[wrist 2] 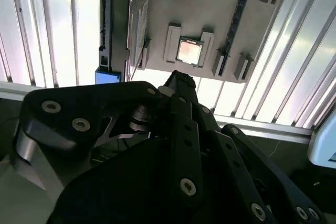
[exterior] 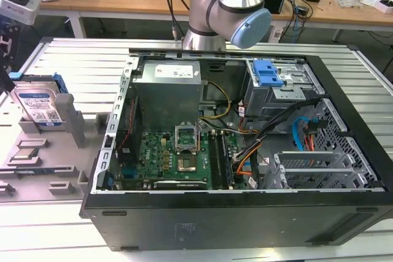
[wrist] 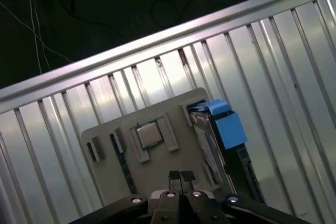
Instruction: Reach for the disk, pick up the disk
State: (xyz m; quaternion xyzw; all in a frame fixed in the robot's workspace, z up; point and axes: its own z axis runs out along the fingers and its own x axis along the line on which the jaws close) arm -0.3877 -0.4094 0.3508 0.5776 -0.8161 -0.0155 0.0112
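Poised over grey fixture plate (wrist: 157, 169) with claw (wrist: 181, 177) pinched together, empty, beside disk (wrist: 207, 140) slotted on edge, presumably for top grasping.

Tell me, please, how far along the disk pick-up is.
Done: nothing yet; the flat silver hard drive with blue plastic bracket stands on edge in the grey slotted holder. In hand: the black gripper, shut and empty, hangs above that holder, apart from the drive. Left: gripping and lifting.
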